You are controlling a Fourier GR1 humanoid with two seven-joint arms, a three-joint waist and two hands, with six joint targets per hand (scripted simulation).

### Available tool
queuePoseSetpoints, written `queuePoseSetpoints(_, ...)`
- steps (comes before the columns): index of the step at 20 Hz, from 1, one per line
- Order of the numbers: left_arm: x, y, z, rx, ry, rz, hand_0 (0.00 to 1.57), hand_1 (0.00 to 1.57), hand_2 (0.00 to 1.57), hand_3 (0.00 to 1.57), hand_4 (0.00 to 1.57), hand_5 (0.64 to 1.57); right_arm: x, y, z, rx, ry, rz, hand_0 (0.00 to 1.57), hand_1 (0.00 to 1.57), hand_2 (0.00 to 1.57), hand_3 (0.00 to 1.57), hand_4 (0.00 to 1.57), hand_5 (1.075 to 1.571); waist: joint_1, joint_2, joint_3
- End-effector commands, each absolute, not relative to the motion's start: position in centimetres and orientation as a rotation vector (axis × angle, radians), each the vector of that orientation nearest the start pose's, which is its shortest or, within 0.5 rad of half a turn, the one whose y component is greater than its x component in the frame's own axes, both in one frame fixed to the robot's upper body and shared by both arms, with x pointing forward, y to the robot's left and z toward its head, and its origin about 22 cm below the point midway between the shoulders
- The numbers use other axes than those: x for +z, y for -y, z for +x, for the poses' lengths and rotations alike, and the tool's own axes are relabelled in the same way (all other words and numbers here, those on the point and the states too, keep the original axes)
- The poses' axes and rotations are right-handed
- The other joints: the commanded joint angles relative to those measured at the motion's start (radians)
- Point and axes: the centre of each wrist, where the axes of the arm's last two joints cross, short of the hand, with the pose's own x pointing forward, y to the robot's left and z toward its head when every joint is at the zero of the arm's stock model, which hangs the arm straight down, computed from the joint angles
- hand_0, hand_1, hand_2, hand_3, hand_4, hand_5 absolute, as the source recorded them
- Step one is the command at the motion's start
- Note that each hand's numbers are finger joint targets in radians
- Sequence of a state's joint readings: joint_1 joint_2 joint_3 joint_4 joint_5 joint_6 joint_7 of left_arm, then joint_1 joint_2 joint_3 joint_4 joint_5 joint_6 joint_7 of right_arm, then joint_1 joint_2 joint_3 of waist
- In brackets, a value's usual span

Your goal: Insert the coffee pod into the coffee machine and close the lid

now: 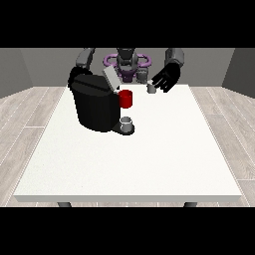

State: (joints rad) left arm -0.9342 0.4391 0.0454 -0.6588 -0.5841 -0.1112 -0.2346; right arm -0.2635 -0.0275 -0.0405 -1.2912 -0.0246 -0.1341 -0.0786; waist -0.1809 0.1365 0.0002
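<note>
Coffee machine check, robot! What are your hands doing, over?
Hand at the view's right open beside small grey pod. Other hand hidden behind coffee machine. Lid up, red part showing. Path between looks clear.

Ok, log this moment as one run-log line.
coffee machine: lid up | coffee pod: on table, by hand at the view's right | insert: not done

Bare test room, lab-like: one white table (129,164) on a pale wood-plank floor (25,114), plain grey walls (20,69) behind. Only furnishing: table carrying a black coffee machine (94,107).
</note>
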Motion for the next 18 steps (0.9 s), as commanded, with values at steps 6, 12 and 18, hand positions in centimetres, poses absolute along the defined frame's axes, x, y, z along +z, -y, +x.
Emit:
queuePoseSetpoints(6, 21.2, -27.3, 45.6, -0.799, 1.682, 0.698, 1.21, 1.21, 1.25, 1.20, 0.51, 1.571, 0.8, 20.2, 31.0, -0.020, 1.698, -0.003, 0.00, 0.00, 0.00, 0.00, 0.50, 1.571, -0.073, 0.058, 0.0003)
queuePoseSetpoints(12, 23.0, -27.3, 45.8, -0.813, 1.684, 0.701, 1.26, 1.26, 1.32, 1.25, 0.52, 1.571, 2.6, 19.6, 31.1, 0.027, 1.693, -0.009, 0.00, 0.00, 0.00, 0.00, 0.49, 1.571, -0.118, 0.061, 0.0000)
queuePoseSetpoints(18, 24.9, -26.8, 46.0, -0.811, 1.699, 0.740, 1.26, 1.26, 1.30, 1.24, 0.49, 1.571, 4.1, 19.8, 31.8, 0.011, 1.712, -0.024, 0.00, 0.00, 0.00, 0.00, 0.50, 1.571, -0.132, 0.095, 0.0001)
